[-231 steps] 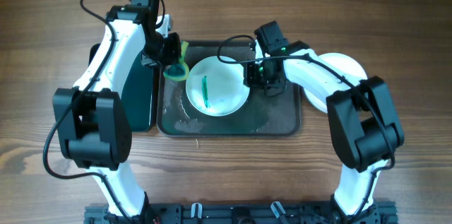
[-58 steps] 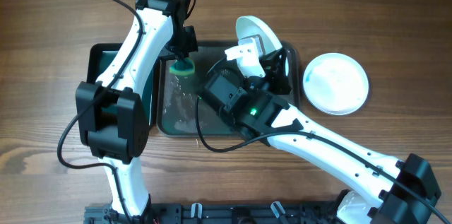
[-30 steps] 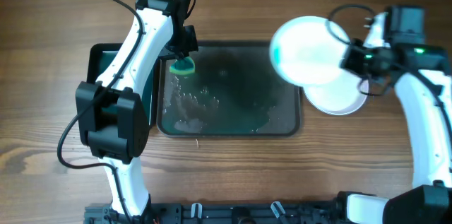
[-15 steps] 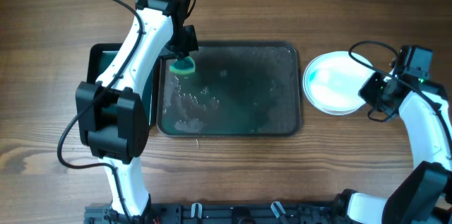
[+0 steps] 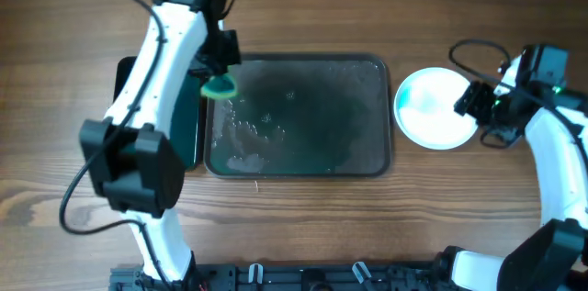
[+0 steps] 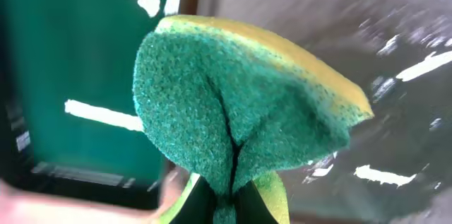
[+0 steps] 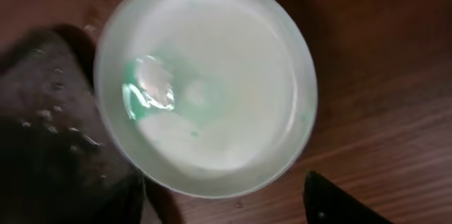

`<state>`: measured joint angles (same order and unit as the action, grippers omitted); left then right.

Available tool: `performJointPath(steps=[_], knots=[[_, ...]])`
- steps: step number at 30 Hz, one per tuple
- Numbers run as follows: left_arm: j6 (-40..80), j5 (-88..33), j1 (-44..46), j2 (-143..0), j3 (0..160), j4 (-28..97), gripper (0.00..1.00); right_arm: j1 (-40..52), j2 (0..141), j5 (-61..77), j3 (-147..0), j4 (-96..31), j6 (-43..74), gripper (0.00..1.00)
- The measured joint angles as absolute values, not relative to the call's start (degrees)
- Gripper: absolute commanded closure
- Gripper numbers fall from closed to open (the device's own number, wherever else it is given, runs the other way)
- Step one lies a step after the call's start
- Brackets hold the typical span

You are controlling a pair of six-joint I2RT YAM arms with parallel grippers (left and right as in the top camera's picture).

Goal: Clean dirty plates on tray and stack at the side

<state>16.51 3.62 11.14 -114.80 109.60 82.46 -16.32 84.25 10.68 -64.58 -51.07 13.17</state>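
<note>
The white plates [image 5: 428,107] lie stacked on the table just right of the dark grey tray [image 5: 303,117]. The top plate [image 7: 205,83] shows a faint teal smear and water. My right gripper [image 5: 476,107] hovers at the stack's right edge. It is open, and its fingers [image 7: 339,203] are well above the plate's rim without touching it. My left gripper [image 5: 220,75] is over the tray's top left corner, shut on a green and yellow sponge [image 6: 233,104]. The tray [image 6: 395,19] is wet and holds no plate.
A smaller black tray with a green inside [image 5: 191,135] sits against the grey tray's left side, partly under my left arm. The green inside [image 6: 70,54] fills the left of the left wrist view. Bare wooden table [image 5: 303,227] surrounds everything.
My right gripper has let go of the plate on the stack and opened, drawing slightly back. My left arm has shifted left with the sponge.
</note>
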Motion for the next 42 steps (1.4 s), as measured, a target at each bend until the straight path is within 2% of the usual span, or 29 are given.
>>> performJointPath(steps=[3, 8, 16, 18, 22, 24, 26, 27, 30, 31, 32, 36, 42], knots=[[15.33, 5.58, 8.1, -112.29, 109.8, 88.31, 0.96, -14.09, 84.03, 12.56, -67.66, -51.51, 11.29, 0.16], [13.98, 7.42, 2.96, -111.94, 105.78, 86.08, 0.96, -10.11, 84.03, 13.91, -67.77, -51.94, 10.17, 0.16], [8.21, 8.12, -5.48, -111.96, 84.97, 64.01, 0.96, -6.9, 84.03, 14.17, -67.77, -52.07, 9.26, 0.16], [6.39, 8.14, -6.83, -111.96, 80.31, 58.92, 0.8, -6.66, 84.03, 14.17, -67.77, -52.1, 8.86, 0.15], [4.47, 8.23, -7.29, -111.96, 77.19, 55.42, 0.61, -6.61, 84.03, 14.17, -67.77, -52.14, 8.23, 0.13], [4.21, 8.27, -7.25, -111.94, 77.23, 55.05, 0.5, -6.61, 84.03, 14.17, -67.77, -52.18, 7.31, 0.04], [3.84, 8.32, -7.25, -111.94, 77.65, 55.86, 0.49, -6.61, 84.03, 14.24, -67.77, -52.23, 6.85, 0.04], [3.92, 8.29, -7.25, -111.83, 78.35, 57.06, 0.45, -6.61, 84.03, 14.39, -67.77, -52.25, 6.15, 0.04], [3.46, 8.32, -7.25, -110.8, 81.91, 62.02, 0.22, -6.61, 84.01, 14.59, -67.83, -52.82, 5.65, 0.04], [3.62, 8.25, -7.25, -109.8, 83.9, 63.96, 0.2, -6.61, 83.99, 14.61, -68.01, -53.65, 5.13, 0.04], [3.77, 7.94, -7.25, -108.68, 86.54, 66.59, 0.01, -6.61, 83.88, 14.66, -68.29, -54.5, 4.62, 0.04], [3.68, 2.72, -7.25, -100.66, 94.98, 69.89, 0.0, -6.61, 81.89, 15.03, -71.26, -57.93, 3.68, 0.0], [3.68, -4.49, -7.25, -91.98, 96.55, 70.26, 0.0, -6.61, 74.32, 15.09, -77.58, -63.79, 3.11, 0.0]])
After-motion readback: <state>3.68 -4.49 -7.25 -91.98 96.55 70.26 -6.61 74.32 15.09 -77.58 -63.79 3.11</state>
